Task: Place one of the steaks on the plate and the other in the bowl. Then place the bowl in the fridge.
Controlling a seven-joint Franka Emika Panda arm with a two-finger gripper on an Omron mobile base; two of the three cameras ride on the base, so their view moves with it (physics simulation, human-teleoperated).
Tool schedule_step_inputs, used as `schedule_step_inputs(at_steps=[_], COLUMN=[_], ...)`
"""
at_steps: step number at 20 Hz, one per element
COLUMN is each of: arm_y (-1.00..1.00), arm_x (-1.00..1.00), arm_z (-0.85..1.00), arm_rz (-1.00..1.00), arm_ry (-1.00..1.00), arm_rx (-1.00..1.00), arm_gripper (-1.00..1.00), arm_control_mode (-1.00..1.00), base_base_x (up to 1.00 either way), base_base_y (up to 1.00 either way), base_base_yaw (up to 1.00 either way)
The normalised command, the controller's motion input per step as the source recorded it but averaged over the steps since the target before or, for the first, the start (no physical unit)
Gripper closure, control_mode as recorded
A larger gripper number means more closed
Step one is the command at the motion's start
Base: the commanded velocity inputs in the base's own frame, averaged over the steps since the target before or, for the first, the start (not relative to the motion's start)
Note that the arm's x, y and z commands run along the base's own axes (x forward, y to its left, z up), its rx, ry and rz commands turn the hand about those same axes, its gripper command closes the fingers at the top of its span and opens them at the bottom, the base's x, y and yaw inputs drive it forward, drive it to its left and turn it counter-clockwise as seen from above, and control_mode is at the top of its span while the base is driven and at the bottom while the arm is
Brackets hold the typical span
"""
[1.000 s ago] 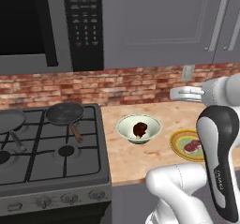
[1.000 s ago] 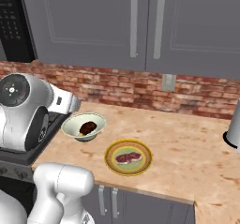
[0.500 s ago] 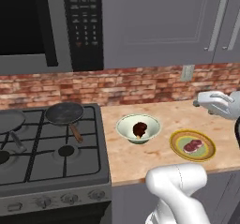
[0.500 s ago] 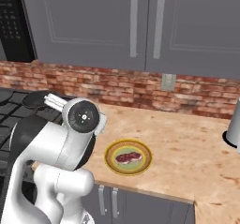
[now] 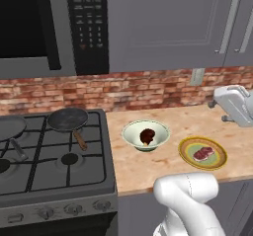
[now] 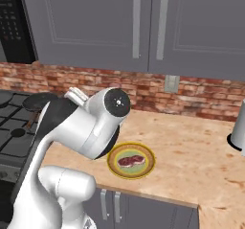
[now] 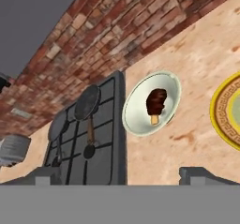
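Speckled counter (image 5: 148, 168): rigid bowl (image 5: 146, 134) holding dark food (image 5: 147, 135) probably light; pinch its flaring rim. Jaws stand wide, empty.

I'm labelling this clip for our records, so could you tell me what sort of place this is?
A home-style kitchen, rendered: a gas stove with a frying pan, a microwave above it, and a brick backsplash behind the counter.

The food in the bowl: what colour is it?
Dark brown-red food, best seen in the left base view, lying in the pale bowl.
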Motion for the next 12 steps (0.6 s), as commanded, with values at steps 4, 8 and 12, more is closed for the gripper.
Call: schedule_step_inputs(at_steps=[4,8,12], arm_y=[0.0,0.0,0.0], arm_x=[0.0,0.0,0.15], arm_z=[-0.37,-0.42,-0.36], arm_rz=[0.01,0.0,0.0], arm_ry=[0.0,0.04,0.11], arm_rx=[0.08,0.15,0.16], arm_gripper=[-1.0,-1.0,-1.0], arm_control_mode=[-1.0,-1.0,-1.0], base_base_x=[0.0,0.0,0.0], base_base_y=[0.0,0.0,0.0], base_base_yaw=[0.0,0.0,0.0])
